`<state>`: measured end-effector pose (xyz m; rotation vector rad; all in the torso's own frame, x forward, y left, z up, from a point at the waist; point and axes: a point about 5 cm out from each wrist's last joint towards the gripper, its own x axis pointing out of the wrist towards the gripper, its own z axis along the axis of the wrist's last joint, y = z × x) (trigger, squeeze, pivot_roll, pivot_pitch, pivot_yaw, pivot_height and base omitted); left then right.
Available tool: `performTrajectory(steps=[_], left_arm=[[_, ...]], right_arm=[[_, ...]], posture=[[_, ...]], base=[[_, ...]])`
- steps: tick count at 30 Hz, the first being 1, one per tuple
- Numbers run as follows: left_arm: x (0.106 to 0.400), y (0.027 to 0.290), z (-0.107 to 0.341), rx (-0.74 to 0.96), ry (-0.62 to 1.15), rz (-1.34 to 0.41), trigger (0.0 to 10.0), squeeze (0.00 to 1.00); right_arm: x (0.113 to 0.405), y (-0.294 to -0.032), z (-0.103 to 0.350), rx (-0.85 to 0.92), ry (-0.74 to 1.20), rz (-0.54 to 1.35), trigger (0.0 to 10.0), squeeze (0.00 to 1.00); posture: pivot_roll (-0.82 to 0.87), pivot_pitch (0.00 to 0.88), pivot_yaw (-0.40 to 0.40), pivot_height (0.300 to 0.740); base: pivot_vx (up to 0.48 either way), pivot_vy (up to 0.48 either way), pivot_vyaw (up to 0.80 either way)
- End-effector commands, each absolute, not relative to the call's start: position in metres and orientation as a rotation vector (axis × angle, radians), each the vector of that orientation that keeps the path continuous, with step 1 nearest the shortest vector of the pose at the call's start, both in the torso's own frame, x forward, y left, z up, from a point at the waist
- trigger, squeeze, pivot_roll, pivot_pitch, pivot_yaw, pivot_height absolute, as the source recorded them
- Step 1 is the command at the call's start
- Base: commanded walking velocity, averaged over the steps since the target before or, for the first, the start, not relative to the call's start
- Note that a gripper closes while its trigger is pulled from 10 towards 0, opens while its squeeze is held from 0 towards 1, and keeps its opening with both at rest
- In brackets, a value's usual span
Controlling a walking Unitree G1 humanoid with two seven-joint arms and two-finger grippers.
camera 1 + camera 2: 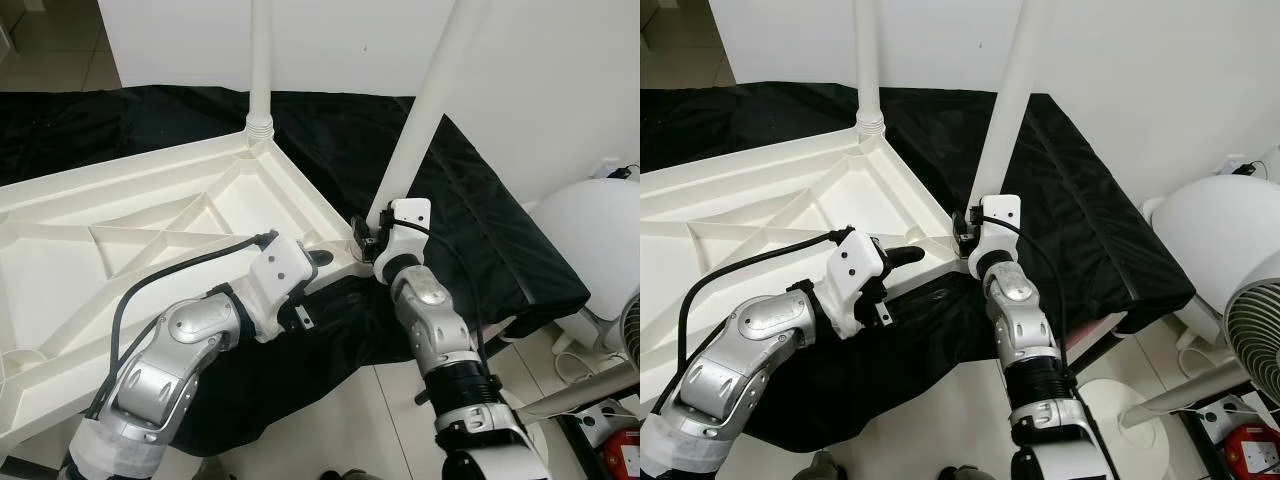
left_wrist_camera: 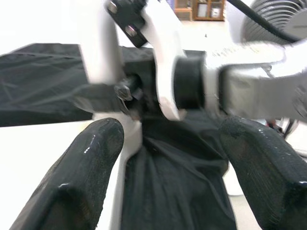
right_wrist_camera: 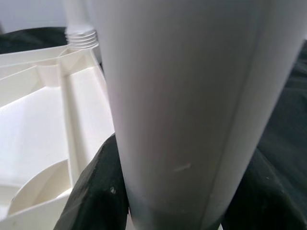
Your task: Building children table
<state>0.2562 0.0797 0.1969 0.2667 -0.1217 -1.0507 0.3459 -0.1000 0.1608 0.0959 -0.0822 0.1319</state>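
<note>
We see the upturned white tabletop (image 1: pixel 120 250) on black cloth (image 1: pixel 480 230). Our right gripper (image 1: pixel 970 235) pinches the leg (image 1: pixel 425 120) at its near corner; our left gripper (image 2: pixel 163 158), fingers spread, seemingly rests beside it.

Right hand (image 1: pixel 364 238) raised forward, fingers clamped; left hand (image 1: pixel 902 258) beside it, fingers spread.

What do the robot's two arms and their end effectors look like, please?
Both arms, left arm and right arm, are jointed silver metal with white wrist housings and black cables. The left end effector has two thick, glossy black fingers; the right end effector shows black hardware.
</note>
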Motion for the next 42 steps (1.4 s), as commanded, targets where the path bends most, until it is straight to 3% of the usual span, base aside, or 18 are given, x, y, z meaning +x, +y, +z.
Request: performTrajectory(steps=[1,9,10,25,26,28,29,36,37,38,42], left_arm=[[0.261,0.081,0.201,0.243,-0.14,-0.996,10.0,0.0],[0.269,0.085,0.208,0.184,-0.164,-0.921,10.0,0.0],[0.271,0.085,0.21,0.171,-0.166,-0.899,10.0,0.0],[0.3,0.108,0.222,0.149,-0.188,-0.706,10.0,0.0],[0.304,0.113,0.223,0.154,-0.184,-0.689,10.0,0.0],[0.304,0.113,0.223,0.154,-0.184,-0.689,10.0,0.0],[0.307,0.117,0.224,0.165,-0.181,-0.677,10.0,0.0],[0.313,0.124,0.226,0.194,-0.176,-0.665,10.0,0.0],[0.314,0.127,0.227,0.207,-0.178,-0.667,10.0,0.0],[0.314,0.128,0.227,0.216,-0.177,-0.671,10.0,0.0],[0.314,0.128,0.229,0.234,-0.182,-0.683,10.0,0.0]], right_arm=[[0.34,-0.101,0.155,0.124,-0.087,0.094,10.0,1.0],[0.329,-0.103,0.163,0.143,-0.148,0.113,10.0,1.0],[0.325,-0.107,0.163,0.123,-0.156,0.111,10.0,0.0],[0.285,-0.122,0.157,0.111,-0.182,0.133,10.0,0.0],[0.28,-0.122,0.157,0.104,-0.185,0.153,4.9,0.0],[0.28,-0.122,0.157,0.104,-0.185,0.153,4.9,0.0],[0.276,-0.121,0.157,0.113,-0.188,0.179,0.0,0.0],[0.272,-0.117,0.157,0.151,-0.187,0.247,0.0,0.0],[0.27,-0.114,0.157,0.17,-0.18,0.284,2.2,0.0],[0.269,-0.112,0.156,0.175,-0.175,0.327,10.0,0.0],[0.269,-0.11,0.155,0.193,-0.158,0.398,10.0,0.0]], posture=[[0.15,0.095,-0.105,0.74],[0.14,0.096,-0.109,0.74],[0.13,0.102,-0.103,0.74],[0.08,0.115,-0.061,0.74],[0.07,0.113,-0.055,0.74],[0.07,0.113,-0.055,0.74],[0.06,0.119,-0.047,0.74],[0.06,0.125,-0.035,0.74],[0.06,0.127,-0.03,0.74],[0.06,0.128,-0.022,0.74],[0.07,0.13,-0.015,0.74]], base=[[0.0,0.0,0.0],[0.0,0.0,0.0],[0.0,0.0,0.0],[0.0,0.0,0.0],[0.0,0.0,0.0],[0.0,0.0,0.0],[0.0,0.0,0.0],[0.0,0.0,0.0],[0.0,0.0,0.0],[0.0,0.0,0.0],[0.0,0.0,0.0]])
